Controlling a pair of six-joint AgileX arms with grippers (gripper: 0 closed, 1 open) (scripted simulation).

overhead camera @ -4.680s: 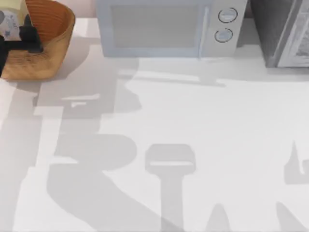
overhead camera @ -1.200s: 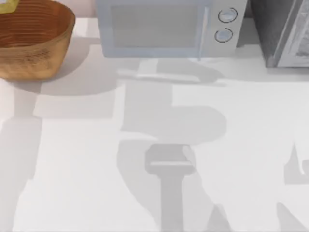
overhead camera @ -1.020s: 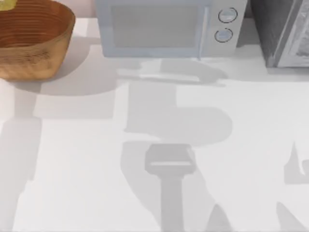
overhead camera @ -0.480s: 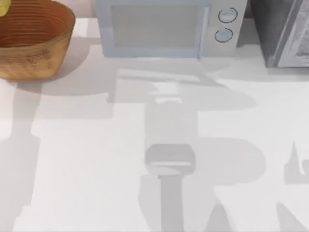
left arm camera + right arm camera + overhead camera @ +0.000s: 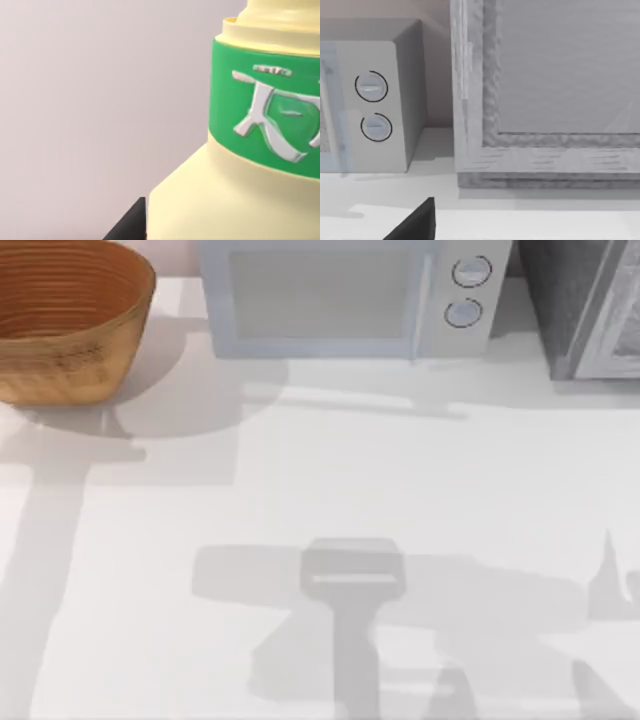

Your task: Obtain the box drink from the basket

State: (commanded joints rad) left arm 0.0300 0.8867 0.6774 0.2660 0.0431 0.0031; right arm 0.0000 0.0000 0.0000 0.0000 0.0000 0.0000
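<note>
Starting at the left gripper (image 5: 129,225): in the left wrist view a dark bit of it sits right against the edge of the box drink (image 5: 225,200). The carton is jammed up close to the camera, so I'd call it clamped on the drink. The carton is pale yellow with a green band and a raised white character on it, and behind it there's just a plain pinkish-grey wall (image 5: 75,100).

For the right gripper (image 5: 415,222), I can see a dark corner of it in the right wrist view, low over the table. I honestly cannot tell whether it's released or clenched. It faces the white microwave (image 5: 370,110) with its two round dials, and a grey textured cabinet (image 5: 545,100) just beside that.

From above, the table (image 5: 400,480) is a flat white surface. Soft grey shadows (image 5: 350,580) of the arms lie across the near half, and one long strip runs down the left side. The basket (image 5: 70,350) sits in the far left corner, upright, with its ribbed orange-brown rings showing inside. The microwave stands along the back edge, near the basket but not touching it. The grey cabinet is at the far right.
</note>
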